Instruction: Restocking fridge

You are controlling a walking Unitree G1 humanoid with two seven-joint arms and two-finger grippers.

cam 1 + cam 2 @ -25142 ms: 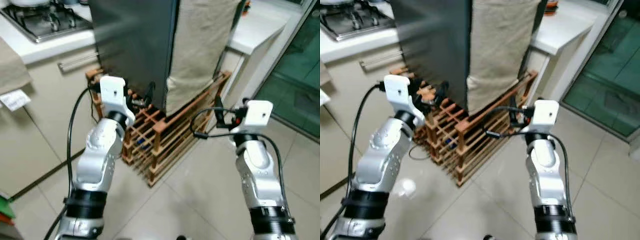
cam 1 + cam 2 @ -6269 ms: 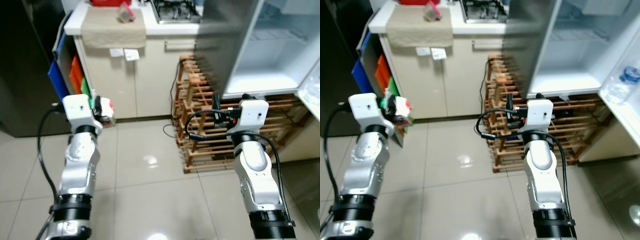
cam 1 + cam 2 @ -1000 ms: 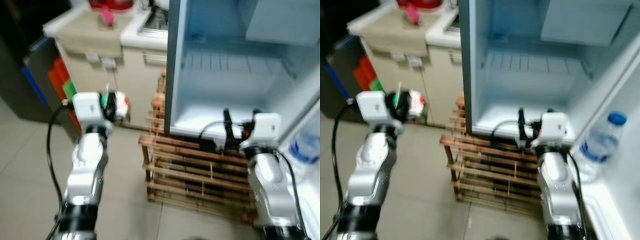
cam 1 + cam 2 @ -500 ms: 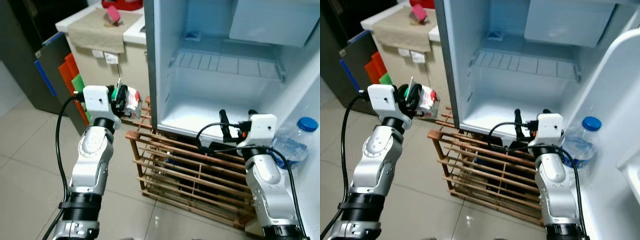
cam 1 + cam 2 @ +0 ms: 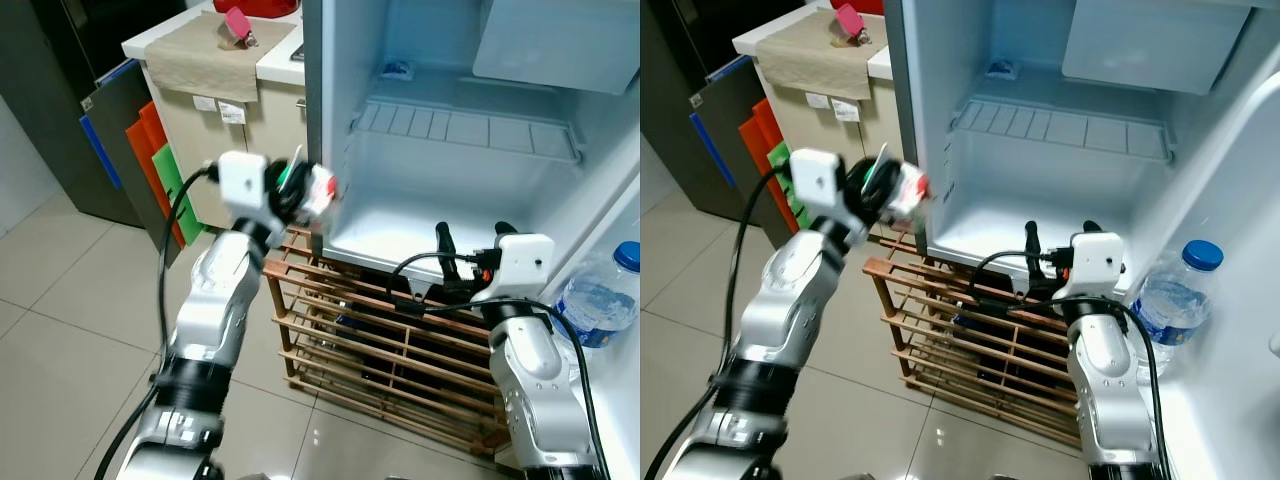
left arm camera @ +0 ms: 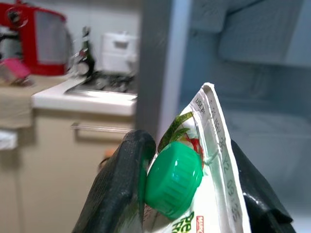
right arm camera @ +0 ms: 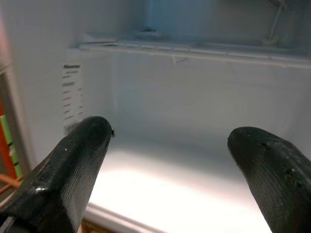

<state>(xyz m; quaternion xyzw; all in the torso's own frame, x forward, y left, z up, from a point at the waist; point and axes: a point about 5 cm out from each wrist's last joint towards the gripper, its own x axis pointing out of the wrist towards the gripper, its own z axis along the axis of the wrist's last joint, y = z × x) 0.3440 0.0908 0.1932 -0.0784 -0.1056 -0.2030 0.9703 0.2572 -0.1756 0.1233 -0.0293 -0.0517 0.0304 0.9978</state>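
Carton (image 5: 312,190) pinched in left gripper (image 5: 300,188) at fridge (image 5: 470,130) front edge, nearing lower shelf; right gripper (image 5: 470,238) spread, empty.

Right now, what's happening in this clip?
The robot stands at an open fridge. Its left claw is shut on a carton with a green cap, held up at the fridge's front edge, not yet inside. The right claw hovers open and empty in front of the bare bottom shelf. A water bottle sits in the door, and a wooden rack stands below the fridge.
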